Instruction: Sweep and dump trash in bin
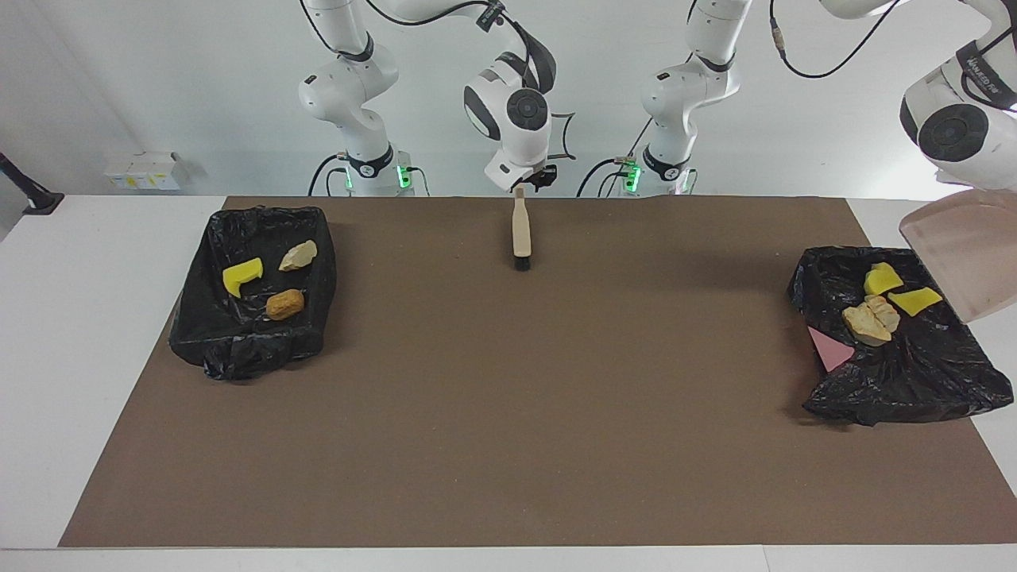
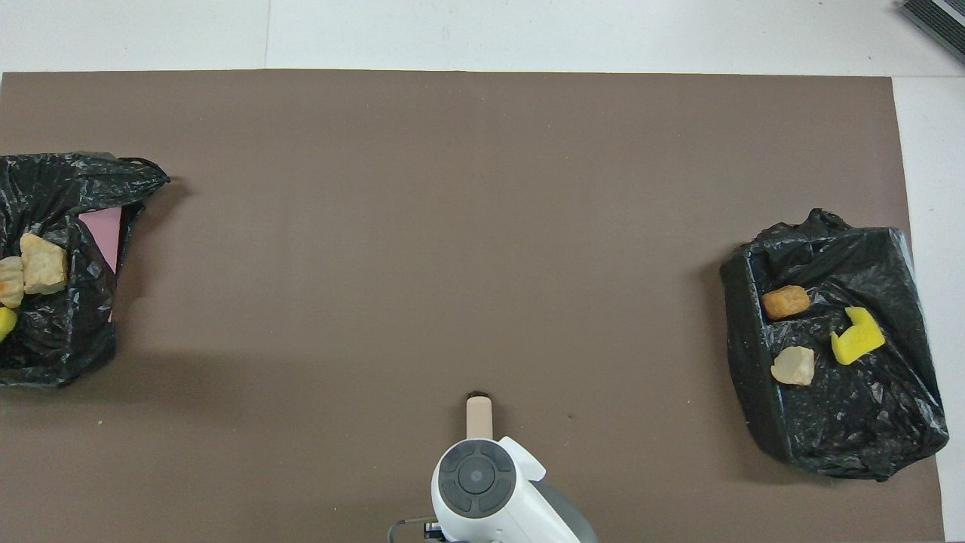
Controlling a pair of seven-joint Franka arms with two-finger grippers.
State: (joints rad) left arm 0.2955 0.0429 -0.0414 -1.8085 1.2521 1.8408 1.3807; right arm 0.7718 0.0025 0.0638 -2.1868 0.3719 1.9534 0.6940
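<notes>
All the trash lies in two bins lined with black bags. The bin (image 1: 238,349) at the right arm's end holds a yellow chunk (image 1: 242,276), a pale lump (image 1: 299,255) and a brown lump (image 1: 284,304); they also show in the overhead view (image 2: 856,338). The bin (image 1: 898,389) at the left arm's end holds two yellow chunks (image 1: 882,280) and tan lumps (image 1: 871,320). My right gripper (image 1: 520,189) is opening at the top of the beige brush (image 1: 520,230), whose bristles rest on the mat. My left gripper (image 1: 985,181), cut by the frame edge, holds the dustpan (image 1: 965,254) tilted over that bin.
A brown mat (image 1: 508,413) covers most of the white table (image 1: 71,318). A small white box (image 1: 143,169) and a dark object (image 1: 32,195) sit at the table's edge near the right arm's end. A pink bin wall (image 1: 830,349) shows through the bag.
</notes>
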